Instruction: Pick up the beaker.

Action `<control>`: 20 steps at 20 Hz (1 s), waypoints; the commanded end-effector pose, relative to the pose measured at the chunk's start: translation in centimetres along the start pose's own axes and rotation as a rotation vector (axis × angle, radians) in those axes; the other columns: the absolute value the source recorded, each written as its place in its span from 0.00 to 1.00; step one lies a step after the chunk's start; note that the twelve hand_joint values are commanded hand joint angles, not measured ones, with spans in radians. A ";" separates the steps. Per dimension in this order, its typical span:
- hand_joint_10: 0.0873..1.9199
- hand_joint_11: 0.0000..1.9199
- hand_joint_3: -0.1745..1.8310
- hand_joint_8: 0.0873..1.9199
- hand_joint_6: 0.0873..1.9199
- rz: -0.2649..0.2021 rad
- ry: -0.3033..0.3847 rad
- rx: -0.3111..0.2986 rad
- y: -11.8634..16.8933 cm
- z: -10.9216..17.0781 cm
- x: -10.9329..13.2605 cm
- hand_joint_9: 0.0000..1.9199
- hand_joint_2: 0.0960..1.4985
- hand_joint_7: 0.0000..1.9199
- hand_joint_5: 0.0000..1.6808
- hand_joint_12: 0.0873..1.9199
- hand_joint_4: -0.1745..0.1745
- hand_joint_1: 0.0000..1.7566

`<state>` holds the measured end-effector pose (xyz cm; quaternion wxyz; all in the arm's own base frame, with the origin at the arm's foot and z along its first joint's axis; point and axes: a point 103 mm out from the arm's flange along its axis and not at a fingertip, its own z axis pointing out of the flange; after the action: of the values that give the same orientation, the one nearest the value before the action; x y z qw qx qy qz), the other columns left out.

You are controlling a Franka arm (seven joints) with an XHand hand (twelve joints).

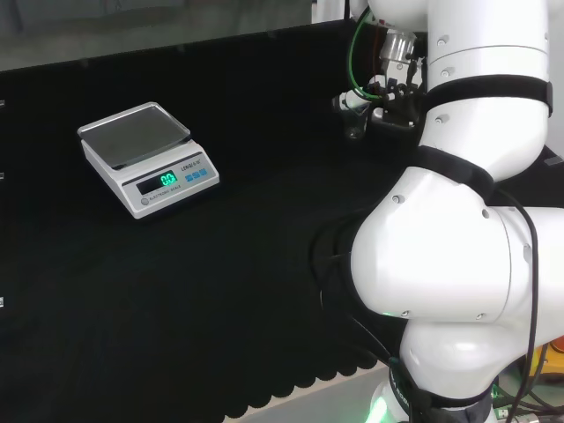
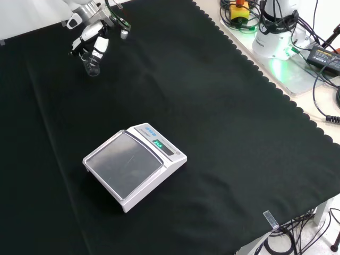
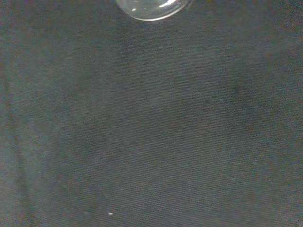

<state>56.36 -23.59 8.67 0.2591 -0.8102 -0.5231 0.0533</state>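
Hand (image 2: 93, 40): seen in the front view at the top left, black and white, reaching down from the top edge. Its fingers (image 2: 100, 47) are curled round the upper part of the beaker and hold it.
Beaker (image 2: 91, 65): small, clear glass, upright, hanging just below the fingers in the front view. Whether its base touches the cloth cannot be told from that view. In the head view it shows as a faint clear shape (image 1: 355, 129) just left of the arm's upper links. In the wrist view a rounded clear glass edge (image 3: 150, 9) lies close to the camera, with cloth beyond it.
Beaker contents: cannot be told.
Scale (image 2: 134, 164): white body with a grey weighing pan and a lit green display. It stands on the cloth near the middle of the front view, well apart from the beaker and the hand. In the head view it sits at the left (image 1: 145, 159). Its pan is bare.
Counter (image 2: 223, 122): covered with black cloth that has a scalloped edge along the right side in the front view.
Arm (image 1: 458, 238): large white links at the right of the head view, with a black strap round the upper link.
Beyond the cloth edge: cables (image 2: 324, 79) and a white base (image 2: 273, 40) with a green light, at the upper right of the front view.
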 end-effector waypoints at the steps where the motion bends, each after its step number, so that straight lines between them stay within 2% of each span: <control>1: 0.41 0.23 0.12 0.41 0.00 -0.011 -0.053 -0.048 0.0 0.5 1.4 0.25 0.59 0.09 0.18 0.74 0.35 0.19; 5: 0.37 0.31 0.12 0.41 0.00 -0.013 -0.070 -0.111 0.3 0.8 2.0 0.35 0.58 0.19 0.25 0.69 0.30 0.26; 8: 0.34 0.37 0.12 0.40 0.00 -0.003 -0.057 -0.177 0.7 1.2 2.3 0.42 0.58 0.27 0.31 0.66 0.27 0.33; 10: 0.31 0.42 0.13 0.39 0.06 0.006 -0.059 -0.235 1.0 1.4 2.5 0.48 0.60 0.33 0.37 0.63 0.26 0.38; 13: 0.26 0.49 0.16 0.37 0.21 0.008 -0.080 -0.324 1.2 1.2 2.9 0.59 0.61 0.44 0.49 0.59 0.28 0.46; 14: 0.25 0.52 0.16 0.36 0.31 0.005 -0.086 -0.348 1.2 1.1 2.9 0.62 0.63 0.48 0.54 0.58 0.52 0.51; 15: 0.23 0.55 0.14 0.34 0.39 0.027 -0.095 -0.377 1.2 0.9 3.1 0.66 0.66 0.52 0.56 0.57 0.70 0.54; 16: 0.21 0.59 0.12 0.32 0.43 0.024 -0.109 -0.399 1.1 0.6 3.1 0.70 0.68 0.57 0.59 0.54 0.74 0.57; 18: 0.14 0.66 0.10 0.26 0.43 0.001 -0.124 -0.447 0.6 -0.9 3.1 0.78 0.69 0.66 0.63 0.48 0.60 0.61; 20: 0.08 0.72 0.09 0.19 0.39 -0.033 -0.119 -0.451 -0.2 -3.0 3.2 0.84 0.68 0.73 0.66 0.43 0.44 0.64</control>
<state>58.01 -21.77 7.34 0.0961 -0.8416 -0.5315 0.0043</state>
